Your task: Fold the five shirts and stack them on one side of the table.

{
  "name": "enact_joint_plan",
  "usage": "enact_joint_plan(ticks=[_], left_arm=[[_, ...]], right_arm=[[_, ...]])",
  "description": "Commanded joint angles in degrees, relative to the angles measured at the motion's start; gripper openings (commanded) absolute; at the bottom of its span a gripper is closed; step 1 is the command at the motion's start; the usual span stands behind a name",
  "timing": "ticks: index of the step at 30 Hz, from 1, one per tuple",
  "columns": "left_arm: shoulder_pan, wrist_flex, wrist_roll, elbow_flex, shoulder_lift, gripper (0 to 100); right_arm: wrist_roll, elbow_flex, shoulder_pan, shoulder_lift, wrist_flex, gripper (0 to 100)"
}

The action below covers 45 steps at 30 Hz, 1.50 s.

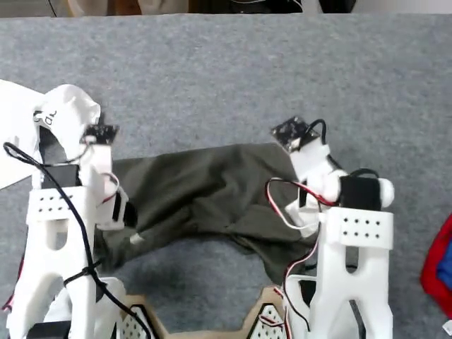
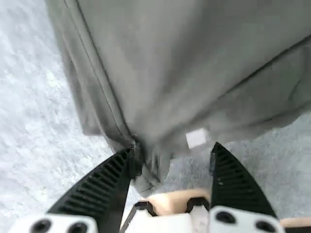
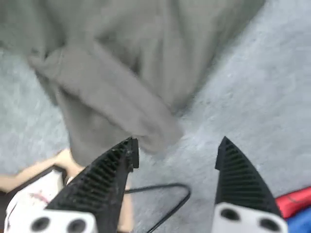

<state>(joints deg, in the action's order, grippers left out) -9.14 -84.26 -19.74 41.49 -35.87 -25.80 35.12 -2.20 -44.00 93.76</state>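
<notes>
An olive-green shirt (image 1: 205, 194) lies crumpled across the grey table between the two arms. In the left wrist view my left gripper (image 2: 172, 151) stands open just over the shirt's (image 2: 184, 73) near hem, beside a small white tag (image 2: 196, 139). My right gripper (image 3: 177, 145) is open too, above the grey cloth at the edge of a shirt (image 3: 112, 92) sleeve. From above, the left arm (image 1: 92, 176) stands at the shirt's left end and the right arm (image 1: 318, 176) at its right end. A white sheet (image 1: 67, 113) lies flat at the far left.
A red and blue garment (image 1: 439, 265) pokes in at the right edge, also seen as a red and blue garment (image 3: 294, 208) in the right wrist view. A black cable (image 3: 160, 204) loops near the right arm's base. Open grey table (image 1: 233, 78) stretches behind the shirt.
</notes>
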Motion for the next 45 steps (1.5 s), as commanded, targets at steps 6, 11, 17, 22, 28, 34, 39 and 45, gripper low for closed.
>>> enact_joint_plan(ticks=[6, 11, 17, 22, 28, 34, 39, 45], left_arm=[[-0.1, 20.2, 4.0, -4.7, 2.9, 24], [0.0, 23.8, 4.1, -6.5, 13.6, 24], [-0.2, 23.5, 4.4, -14.2, 28.4, 24], [-0.2, 23.2, 4.1, -20.0, 37.6, 24], [-0.3, 19.0, 4.1, -26.7, 44.4, 24], [-2.9, 18.9, 4.5, -31.6, 49.8, 24], [-4.2, 18.9, 4.5, -33.9, 52.9, 24], [-3.8, 19.2, 4.5, -34.5, 53.7, 24]], right_arm=[[4.3, -9.8, -0.1, 12.3, -10.5, 14.9], [8.0, -18.2, 1.9, 29.9, -12.8, 14.1], [13.5, -33.7, 2.4, 49.8, -12.7, 14.1], [16.8, -45.2, 2.3, 61.0, -10.4, 14.1], [18.9, -54.4, 2.3, 69.1, -4.9, 14.1], [18.5, -56.6, 2.3, 75.7, -5.1, 14.1], [18.4, -56.6, 2.2, 80.3, -7.5, 14.0], [18.3, -56.6, 2.2, 83.3, -9.8, 13.8]])
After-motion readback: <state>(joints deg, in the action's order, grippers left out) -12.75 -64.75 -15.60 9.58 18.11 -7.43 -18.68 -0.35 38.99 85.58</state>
